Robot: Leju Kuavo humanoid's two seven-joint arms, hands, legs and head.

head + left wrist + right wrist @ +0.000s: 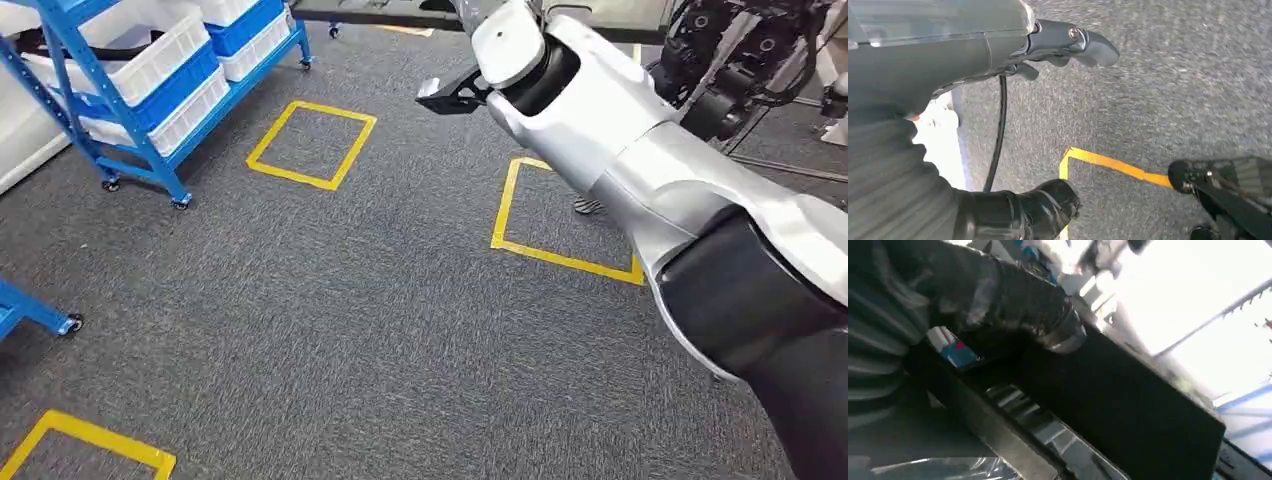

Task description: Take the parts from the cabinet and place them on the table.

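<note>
— How many yellow tape squares (311,145) are on the grey carpet floor (350,320)?

— Three; the one nearest is cut off by the picture's edge. Two blue metal racks on castors (110,120) stand off to the left, one with white plastic bins (150,55) and blue ones (170,88) stacked on it. I can't count them all, as that rack runs out of view.

— And the hands?

— The left hand (998,45) hangs over the floor, thumb and dark fingers apart, holding nothing. The right hand (455,95) is raised on its silver arm, close to the dark bench (380,12).

— Is it holding a part?

— I can't tell. The right wrist view is blurred: a dark, shiny crinkled shape (1023,305) sits by the hand, and I can't say whether it is the part or whether it is gripped.
</note>
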